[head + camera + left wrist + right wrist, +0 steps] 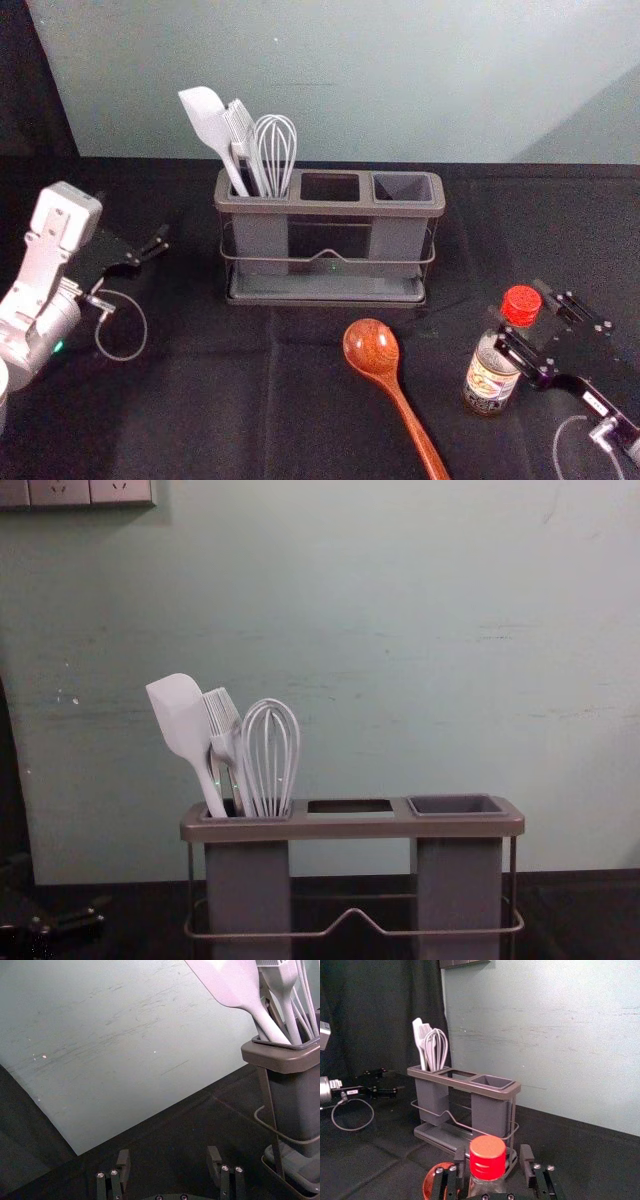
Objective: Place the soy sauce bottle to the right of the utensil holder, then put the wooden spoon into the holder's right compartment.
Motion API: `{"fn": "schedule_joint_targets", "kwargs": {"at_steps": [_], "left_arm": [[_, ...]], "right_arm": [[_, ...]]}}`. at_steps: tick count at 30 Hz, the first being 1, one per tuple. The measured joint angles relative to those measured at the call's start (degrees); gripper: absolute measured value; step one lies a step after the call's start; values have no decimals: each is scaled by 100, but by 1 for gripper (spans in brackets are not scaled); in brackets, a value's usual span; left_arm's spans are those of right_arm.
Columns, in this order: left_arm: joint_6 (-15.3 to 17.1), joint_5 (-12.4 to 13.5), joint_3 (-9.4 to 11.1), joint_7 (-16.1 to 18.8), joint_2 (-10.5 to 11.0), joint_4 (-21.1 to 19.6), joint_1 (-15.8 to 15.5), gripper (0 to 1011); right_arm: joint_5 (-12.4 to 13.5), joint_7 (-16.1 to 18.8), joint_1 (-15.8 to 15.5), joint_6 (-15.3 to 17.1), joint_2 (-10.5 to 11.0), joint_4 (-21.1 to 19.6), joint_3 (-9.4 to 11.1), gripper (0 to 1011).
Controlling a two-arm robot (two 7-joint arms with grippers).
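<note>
In the head view, my right gripper (pixel 518 303) is open around the top of the soy sauce bottle (pixel 491 374), which stands upright at the front right. In the right wrist view, my right gripper (pixel 492 1155) has the red cap (pixel 487 1157) between its fingers, with a gap on each side. The wooden spoon (pixel 372 348) lies in front of the utensil holder (pixel 328 296); its bowl (pixel 430 1180) shows partly behind a finger. White utensils fill the holder's left compartment; its right compartment (pixel 403 188) is empty. My left gripper (pixel 134 228) is idle at the left, open in the left wrist view (pixel 169 1160).
A pale green wall (pixel 340 80) rises behind the black-covered table (pixel 250 400). The holder's wire rail (pixel 380 262) runs along its front. Bare cloth lies between the holder and the bottle. A black curtain (pixel 380 1015) hangs beyond the left arm.
</note>
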Motion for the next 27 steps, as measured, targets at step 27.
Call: {"fn": "schedule_joint_targets", "kwargs": {"at_steps": [27], "left_arm": [[0, 0, 0, 0, 0, 0, 0, 1005]], "right_arm": [[-168, 293, -127, 158, -150, -328, 347, 390]]}}
